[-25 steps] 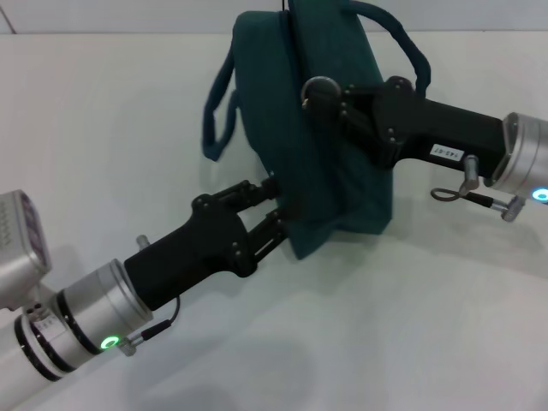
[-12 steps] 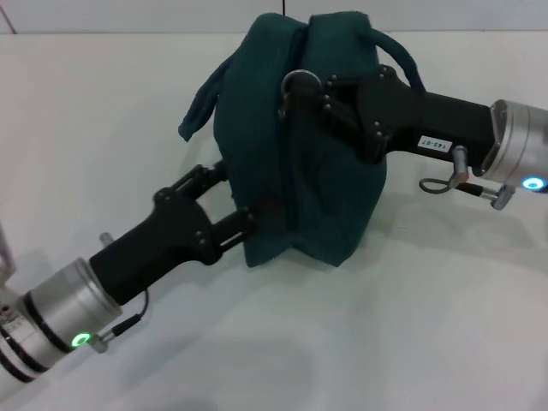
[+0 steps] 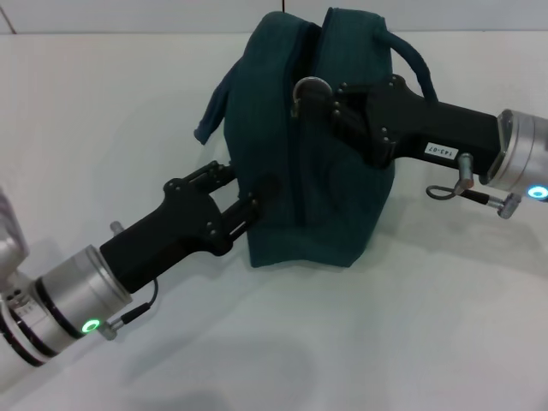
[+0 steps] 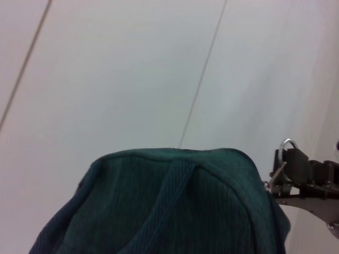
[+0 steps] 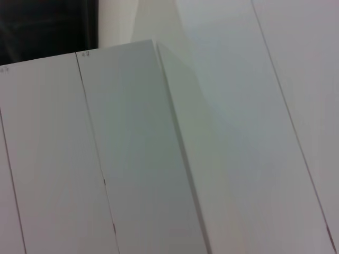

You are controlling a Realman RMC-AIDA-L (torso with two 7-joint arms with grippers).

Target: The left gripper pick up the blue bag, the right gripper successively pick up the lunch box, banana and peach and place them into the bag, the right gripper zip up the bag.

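While the right gripper seemingly grips it, the blue bag [image 3: 317,145] meets the left gripper.

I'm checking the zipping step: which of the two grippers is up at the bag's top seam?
The right gripper, up by the metal ring at the blue bag's top; the left gripper is low at the bag's side.

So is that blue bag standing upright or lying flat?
Upright. The blue bag stands on its base on the table, handles on top, with the left claw and right claw at its sides.
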